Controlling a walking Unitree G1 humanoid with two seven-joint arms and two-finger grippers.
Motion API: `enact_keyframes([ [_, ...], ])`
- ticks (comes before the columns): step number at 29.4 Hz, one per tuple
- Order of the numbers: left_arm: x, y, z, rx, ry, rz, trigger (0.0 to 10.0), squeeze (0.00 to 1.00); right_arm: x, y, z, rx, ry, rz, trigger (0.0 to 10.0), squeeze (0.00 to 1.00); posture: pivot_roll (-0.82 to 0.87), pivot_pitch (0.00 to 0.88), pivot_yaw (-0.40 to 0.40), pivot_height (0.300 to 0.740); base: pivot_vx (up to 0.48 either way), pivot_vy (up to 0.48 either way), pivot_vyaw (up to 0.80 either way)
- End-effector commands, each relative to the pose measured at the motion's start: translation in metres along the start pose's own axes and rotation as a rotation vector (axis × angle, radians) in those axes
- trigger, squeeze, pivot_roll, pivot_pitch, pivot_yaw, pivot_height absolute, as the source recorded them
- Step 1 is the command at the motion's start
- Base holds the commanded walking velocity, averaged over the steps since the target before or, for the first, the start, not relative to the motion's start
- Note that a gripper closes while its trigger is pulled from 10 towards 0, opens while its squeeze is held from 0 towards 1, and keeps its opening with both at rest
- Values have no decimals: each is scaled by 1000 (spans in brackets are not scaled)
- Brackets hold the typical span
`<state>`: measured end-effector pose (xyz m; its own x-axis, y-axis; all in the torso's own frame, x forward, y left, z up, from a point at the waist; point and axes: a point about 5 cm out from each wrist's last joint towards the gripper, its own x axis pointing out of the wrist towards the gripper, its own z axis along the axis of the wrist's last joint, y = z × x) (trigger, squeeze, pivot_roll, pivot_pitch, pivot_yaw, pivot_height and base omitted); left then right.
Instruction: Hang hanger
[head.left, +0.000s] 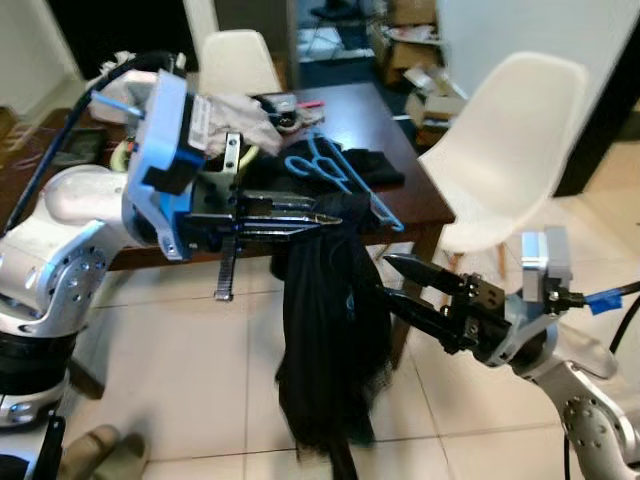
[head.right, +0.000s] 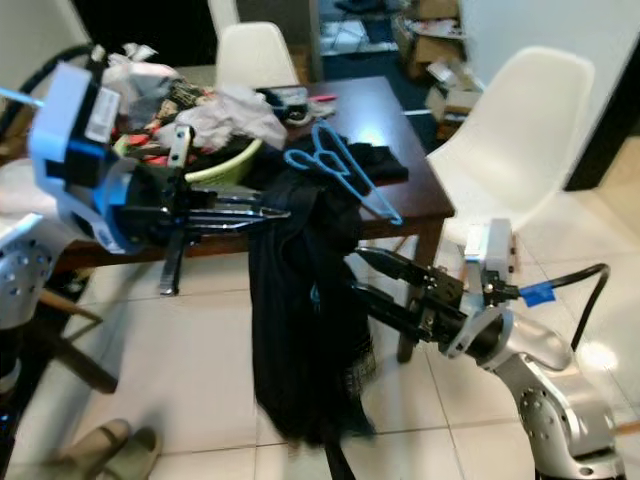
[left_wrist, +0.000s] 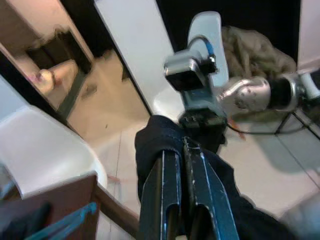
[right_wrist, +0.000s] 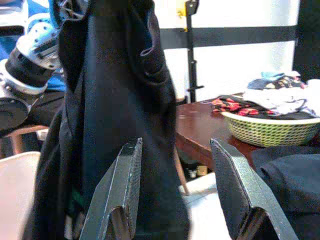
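Observation:
A long black garment (head.left: 330, 340) hangs from my left gripper (head.left: 335, 222), which is shut on its top edge just off the table's front corner. In the left wrist view the two fingers (left_wrist: 167, 190) press together on the dark cloth (left_wrist: 155, 140). A blue hanger (head.left: 330, 165) lies on the brown table (head.left: 385, 120) behind the garment, with another dark cloth (head.left: 375, 165) beside it. My right gripper (head.left: 383, 275) is open, its tips pointing at the garment's side at mid height. The right wrist view has the cloth (right_wrist: 115, 90) hanging just beyond the open fingers (right_wrist: 122, 190).
A white chair (head.left: 510, 150) stands close on the right of the table, another (head.left: 238, 60) at its far side. A basket of laundry (head.right: 225, 150) sits on the table. A pair of shoes (head.left: 100, 450) lies on the tiled floor at lower left.

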<state>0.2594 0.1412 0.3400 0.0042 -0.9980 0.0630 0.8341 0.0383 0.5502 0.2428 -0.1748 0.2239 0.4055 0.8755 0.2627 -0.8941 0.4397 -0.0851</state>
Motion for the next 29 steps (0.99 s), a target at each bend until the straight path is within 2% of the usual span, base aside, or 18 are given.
enact_keyframes([
  [1,-13,6,12,37,-32,-3,10000,0,-3,4,5,4,-25,29,10000,0,30,128,63,740,0,0,0],
  [4,-23,11,19,41,-58,-4,10000,0,1,4,8,8,-47,17,10000,0,25,126,62,740,0,0,0],
  [9,-27,18,21,55,-62,16,10000,0,7,9,2,23,-24,45,10000,0,22,123,65,740,0,0,-625],
  [15,-14,15,18,57,-105,-22,10000,0,14,17,-3,63,-40,85,10000,0,19,119,66,740,0,0,-776],
  [16,-5,6,17,40,-136,-86,10000,0,15,18,-1,70,-63,96,10000,0,14,116,63,740,0,0,-775],
  [18,-2,3,17,36,-144,-111,10000,0,16,18,0,73,-76,99,10000,0,14,116,63,740,0,0,-775],
  [24,1,-2,17,33,-149,-165,10000,0,20,20,6,107,-151,109,10000,0,13,114,63,740,0,0,-129],
  [26,-1,1,17,48,-131,-163,10000,0,22,24,13,131,-224,136,10000,0,17,111,64,740,0,0,0],
  [29,-4,6,17,77,-93,-136,10000,0,23,27,17,133,-260,159,10000,0,18,110,64,740,0,0,0],
])
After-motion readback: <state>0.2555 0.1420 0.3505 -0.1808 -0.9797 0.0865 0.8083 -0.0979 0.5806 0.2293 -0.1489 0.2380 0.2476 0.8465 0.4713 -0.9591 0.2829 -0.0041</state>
